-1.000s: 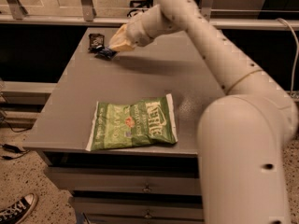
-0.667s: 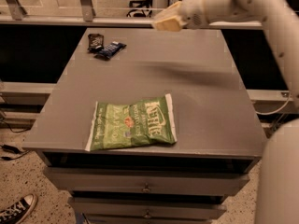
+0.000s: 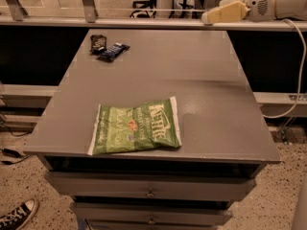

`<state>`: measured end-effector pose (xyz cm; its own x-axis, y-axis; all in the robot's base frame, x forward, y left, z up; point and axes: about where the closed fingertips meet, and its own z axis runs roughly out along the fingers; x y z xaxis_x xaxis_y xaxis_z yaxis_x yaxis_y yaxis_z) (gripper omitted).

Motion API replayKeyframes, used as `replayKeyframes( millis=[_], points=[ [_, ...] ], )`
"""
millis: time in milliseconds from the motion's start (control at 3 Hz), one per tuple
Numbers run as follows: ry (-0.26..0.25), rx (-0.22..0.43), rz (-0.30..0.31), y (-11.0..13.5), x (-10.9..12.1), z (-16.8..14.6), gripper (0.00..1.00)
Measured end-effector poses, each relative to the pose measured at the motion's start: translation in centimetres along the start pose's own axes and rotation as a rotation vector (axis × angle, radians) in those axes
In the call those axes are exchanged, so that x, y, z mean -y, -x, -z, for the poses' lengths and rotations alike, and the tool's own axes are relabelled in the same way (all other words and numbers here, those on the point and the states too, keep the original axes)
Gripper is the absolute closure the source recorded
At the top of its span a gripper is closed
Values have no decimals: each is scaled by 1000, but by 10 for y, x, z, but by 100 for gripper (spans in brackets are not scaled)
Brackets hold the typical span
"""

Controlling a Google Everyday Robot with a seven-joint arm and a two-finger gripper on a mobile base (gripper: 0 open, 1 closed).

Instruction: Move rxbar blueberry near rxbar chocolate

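Gripper (image 3: 207, 17): held aloft beyond the far right corner of the table (image 3: 201, 80); fingers (image 3: 225, 13) spread apart, nothing clamped.
Rxbar blueberry (image 3: 113, 51): laid flat at the far left of the table, well apart from the fingers, to their left and below them.
Long axis: set slantwise, roughly along the line toward the fingers.
Rxbar chocolate (image 3: 98, 43): laid just beside the blue bar, on the side away from the fingers; contact cannot be told.
Materials: both bars small, flat, glossy film wrappers.
Chip bag (image 3: 136, 127): green, crinkled, puffed; laid near the front edge, well apart from the fingers.
Table surface: grey, matt, smooth.
Judgement: placement is judged complete; no further grasp appears called for.
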<state>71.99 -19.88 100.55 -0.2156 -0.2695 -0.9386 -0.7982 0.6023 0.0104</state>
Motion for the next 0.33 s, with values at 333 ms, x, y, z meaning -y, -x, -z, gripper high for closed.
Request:
replayKeyframes(
  millis=[333],
  points=[
    [10, 0, 10, 1, -2, -6, 3]
  ],
)
